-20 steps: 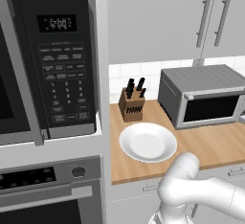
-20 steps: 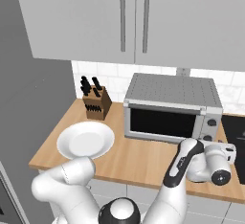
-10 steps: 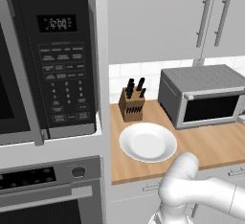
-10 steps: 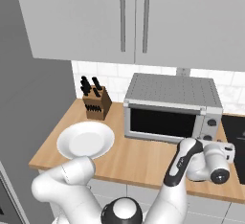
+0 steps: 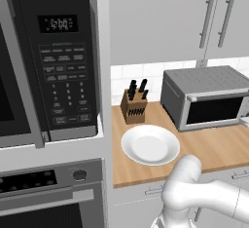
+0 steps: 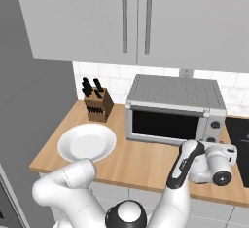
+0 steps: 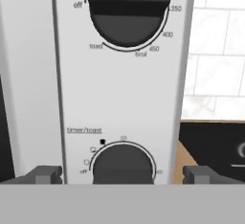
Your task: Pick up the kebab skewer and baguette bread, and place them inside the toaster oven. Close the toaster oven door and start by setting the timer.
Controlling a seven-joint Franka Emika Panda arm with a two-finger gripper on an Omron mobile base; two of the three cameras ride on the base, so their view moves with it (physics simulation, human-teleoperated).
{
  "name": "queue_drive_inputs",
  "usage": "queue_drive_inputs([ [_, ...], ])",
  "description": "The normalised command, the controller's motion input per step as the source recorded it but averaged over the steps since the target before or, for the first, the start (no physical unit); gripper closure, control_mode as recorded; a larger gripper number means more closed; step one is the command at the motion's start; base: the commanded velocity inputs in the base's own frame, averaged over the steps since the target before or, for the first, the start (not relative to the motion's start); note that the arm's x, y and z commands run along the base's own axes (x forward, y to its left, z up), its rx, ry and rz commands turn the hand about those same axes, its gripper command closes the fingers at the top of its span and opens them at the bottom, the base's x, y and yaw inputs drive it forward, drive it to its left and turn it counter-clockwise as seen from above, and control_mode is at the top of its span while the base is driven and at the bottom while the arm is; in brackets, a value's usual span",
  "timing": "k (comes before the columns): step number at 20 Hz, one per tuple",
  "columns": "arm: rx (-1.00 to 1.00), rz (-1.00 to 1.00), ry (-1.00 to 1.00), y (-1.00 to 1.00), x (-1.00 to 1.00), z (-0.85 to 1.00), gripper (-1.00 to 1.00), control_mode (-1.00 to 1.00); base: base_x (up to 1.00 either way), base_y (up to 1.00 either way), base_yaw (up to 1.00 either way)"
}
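The grey toaster oven (image 5: 209,95) (image 6: 176,106) stands on the wooden counter, and its door (image 6: 165,124) with the dark glass is shut. The kebab skewer and the baguette bread are out of view. My gripper (image 6: 216,149) hangs in front of the oven's right control panel. In the hand view my gripper (image 7: 123,174) is open, and its two fingertips (image 7: 45,174) stand on either side of the timer knob (image 7: 123,163), apart from it. Above that knob sits the temperature knob (image 7: 128,12).
A white plate (image 5: 151,144) (image 6: 87,142) and a knife block (image 5: 133,106) (image 6: 97,106) stand left of the oven. A black microwave (image 5: 53,61) and a wall oven (image 5: 48,193) fill the far left. A dark cooktop (image 6: 238,134) lies to the right.
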Motion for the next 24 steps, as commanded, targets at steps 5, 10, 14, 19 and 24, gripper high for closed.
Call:
queue_drive_inputs([
  [5,0.00,0.00,0.00,0.00,0.04,0.00,-1.00,-1.00,0.00,0.00,0.00],
  [10,0.00,0.00,0.00,0.03,0.00,0.00,-1.00,-1.00,0.00,0.00,0.00],
  [14,0.00,0.00,0.00,0.00,0.00,0.00,-1.00,-1.00,0.00,0.00,0.00],
  [19,0.00,0.00,0.00,0.00,0.00,0.00,1.00,-1.00,0.00,0.00,0.00],
  [24,0.00,0.00,0.00,0.00,0.00,0.00,1.00,-1.00,0.00,0.00,0.00],
])
